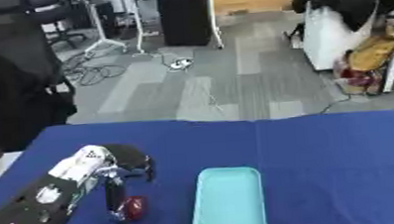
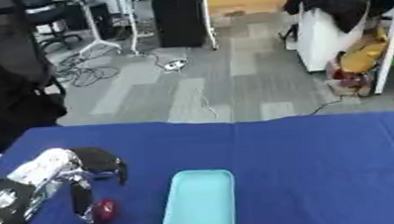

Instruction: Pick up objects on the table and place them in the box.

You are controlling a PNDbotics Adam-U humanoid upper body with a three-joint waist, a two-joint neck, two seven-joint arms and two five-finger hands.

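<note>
Left eye view, one left hand (image 1: 118,176) fingers open beside one red object (image 1: 134,208), one light-blue box (image 1: 228,201) beside it

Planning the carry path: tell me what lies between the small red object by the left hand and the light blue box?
Only bare blue tablecloth. In the left eye view, nothing sits between the red object at the left hand and the light blue box.
</note>
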